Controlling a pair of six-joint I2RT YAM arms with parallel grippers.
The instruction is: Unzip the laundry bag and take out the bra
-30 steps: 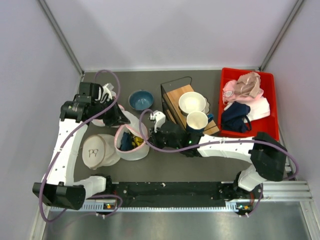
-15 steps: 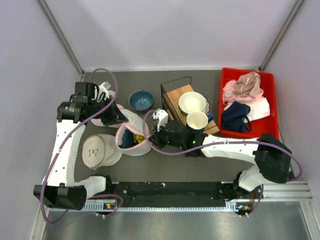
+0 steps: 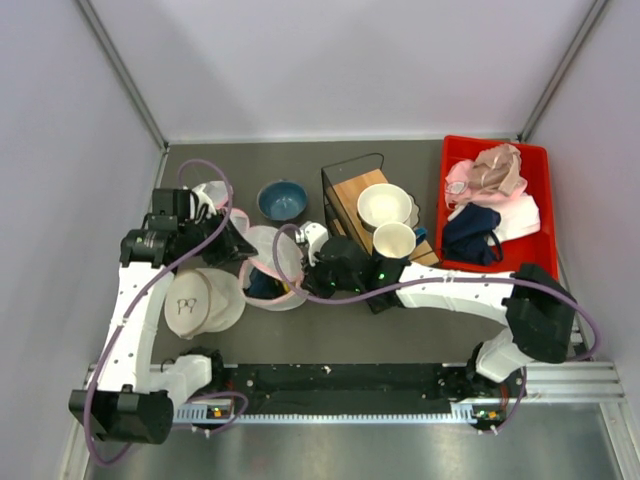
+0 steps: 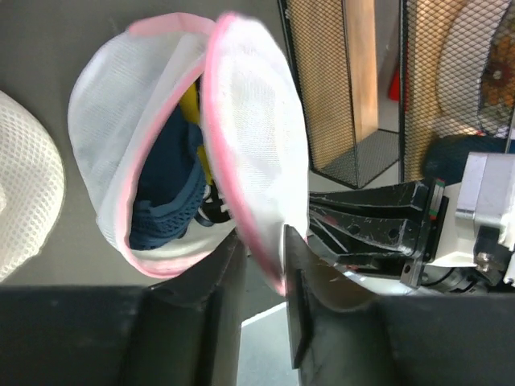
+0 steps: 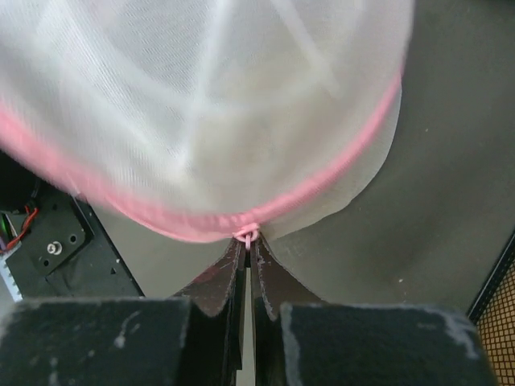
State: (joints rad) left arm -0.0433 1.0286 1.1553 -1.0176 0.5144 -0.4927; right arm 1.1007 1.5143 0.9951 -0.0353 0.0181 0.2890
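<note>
The laundry bag (image 3: 268,268), white mesh with pink zipper trim, lies left of centre with its zipper partly undone. In the left wrist view its flap (image 4: 257,137) stands away from the body. The yellow bra (image 4: 193,121) with navy fabric (image 4: 169,197) shows inside the gap. My left gripper (image 3: 238,243) is opening at the flap's pink-trimmed edge (image 4: 264,241). My right gripper (image 3: 300,275) sits at the bag's right side, shut on the pink zipper pull (image 5: 247,236) below the mesh (image 5: 201,104).
A flatter white round bag (image 3: 195,300) with a dark mark lies left of the laundry bag. A blue bowl (image 3: 282,198) is behind. A wire rack (image 3: 350,190) with a white bowl (image 3: 385,205) and cup (image 3: 393,240) stands right. A red bin (image 3: 450,215) holds pink and navy cloth.
The bag has shifted slightly toward the back and its flap has come down further over the opening. My left wrist has moved nearer with the flap. My right gripper has barely moved at the bag's edge.
</note>
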